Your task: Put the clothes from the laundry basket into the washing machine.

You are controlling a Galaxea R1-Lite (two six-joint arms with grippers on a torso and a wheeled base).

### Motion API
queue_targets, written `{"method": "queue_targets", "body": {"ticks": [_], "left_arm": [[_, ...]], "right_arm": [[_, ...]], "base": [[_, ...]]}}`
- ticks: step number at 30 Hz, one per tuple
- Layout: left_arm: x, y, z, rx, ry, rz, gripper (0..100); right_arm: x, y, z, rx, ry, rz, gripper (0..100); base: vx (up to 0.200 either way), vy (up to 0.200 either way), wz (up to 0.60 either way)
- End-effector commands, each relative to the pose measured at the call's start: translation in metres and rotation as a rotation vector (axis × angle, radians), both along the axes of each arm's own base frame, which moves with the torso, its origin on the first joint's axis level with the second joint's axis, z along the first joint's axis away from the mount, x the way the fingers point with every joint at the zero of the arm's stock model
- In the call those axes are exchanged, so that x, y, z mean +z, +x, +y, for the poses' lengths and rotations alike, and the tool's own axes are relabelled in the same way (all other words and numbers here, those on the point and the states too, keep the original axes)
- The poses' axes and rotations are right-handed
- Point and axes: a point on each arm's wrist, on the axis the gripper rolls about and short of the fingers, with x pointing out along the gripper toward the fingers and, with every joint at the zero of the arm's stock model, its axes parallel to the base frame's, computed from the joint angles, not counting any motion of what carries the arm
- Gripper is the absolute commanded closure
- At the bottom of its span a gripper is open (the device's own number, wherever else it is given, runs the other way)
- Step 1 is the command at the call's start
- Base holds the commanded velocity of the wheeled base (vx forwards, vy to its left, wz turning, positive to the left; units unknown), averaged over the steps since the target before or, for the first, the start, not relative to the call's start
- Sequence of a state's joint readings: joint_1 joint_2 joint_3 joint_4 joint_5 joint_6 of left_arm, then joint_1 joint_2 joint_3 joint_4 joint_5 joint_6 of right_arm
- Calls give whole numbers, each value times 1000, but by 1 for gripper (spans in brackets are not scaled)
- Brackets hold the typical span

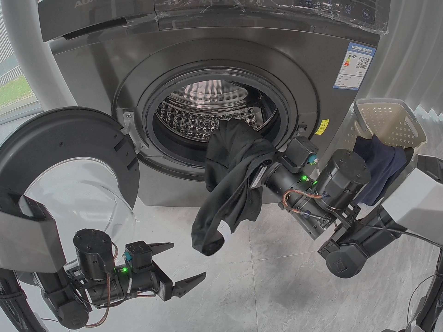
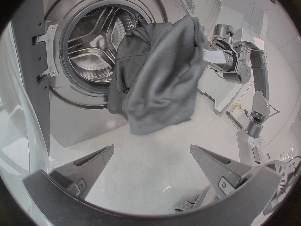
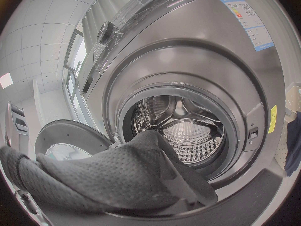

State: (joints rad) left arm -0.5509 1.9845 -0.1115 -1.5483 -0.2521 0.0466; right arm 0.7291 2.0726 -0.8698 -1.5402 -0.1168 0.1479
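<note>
Dangling black garment (image 1: 235, 180) in covered right fingers before washing machine (image 1: 277, 61); left fingers (image 1: 187, 283) wide beside door (image 1: 69, 139).

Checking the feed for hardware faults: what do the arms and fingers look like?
The left arm and right arm are black cylindrical segments with green indicator lights, looped copper-coloured cables and a teal connector near the wrist. The left gripper has two dark grey, wedge-shaped fingers.

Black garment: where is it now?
In the head view, the black garment hangs from the end of the right arm, just before the open washing machine, its lower end above the floor.
</note>
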Motion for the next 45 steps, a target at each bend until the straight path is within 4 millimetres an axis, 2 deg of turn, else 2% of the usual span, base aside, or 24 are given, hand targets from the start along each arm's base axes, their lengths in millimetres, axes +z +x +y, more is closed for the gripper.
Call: {"method": "queue_targets", "body": {"ticks": [1, 4, 6, 10, 11, 12, 15, 16, 27, 33, 35, 38, 45], "left_arm": [[-3, -6, 1, -15, 13, 21, 0], [-3, -7, 0, -36, 13, 19, 0], [5, -6, -2, -54, -3, -27, 0], [38, -2, -5, -52, -93, -159, 0], [39, -2, -4, -49, -97, -163, 0], [57, 0, -6, -47, -147, -229, 0], [68, 5, -10, -47, -183, -272, 0], [73, 13, -16, -47, -201, -296, 0], [54, 41, -48, -84, -192, -279, 0], [39, 60, -54, -58, -168, -263, 0], [31, 79, -52, 15, -158, -275, 0], [31, 93, -56, 48, -174, -291, 0], [29, 103, -61, 53, -186, -308, 0]], "right_arm": [[-2, 1, 1, 0, -3, 2, 100], [-2, 0, 2, 3, -4, 5, 100], [-6, -2, 5, 10, -11, 13, 100], [-11, -1, 6, 12, -19, 24, 100], [-11, -1, 6, 12, -19, 24, 100], [-12, -2, 7, 15, -22, 27, 100], [-12, -3, 8, 18, -25, 27, 100], [-12, -4, 10, 24, -26, 28, 100], [-13, -11, 19, 53, -28, 31, 100], [-12, -14, 20, 60, -26, 28, 100], [-10, -20, 22, 75, -24, 28, 100], [-6, -29, 24, 92, -21, 27, 100], [-9, -41, 29, 108, -28, 45, 100]], "base": [[0, 0, 0], [0, 0, 0], [0, 0, 0], [0, 0, 0], [0, 0, 0], [0, 0, 0], [0, 0, 0], [0, 0, 0], [0, 0, 0], [0, 0, 0], [0, 0, 0], [0, 0, 0], [0, 0, 0]]}}
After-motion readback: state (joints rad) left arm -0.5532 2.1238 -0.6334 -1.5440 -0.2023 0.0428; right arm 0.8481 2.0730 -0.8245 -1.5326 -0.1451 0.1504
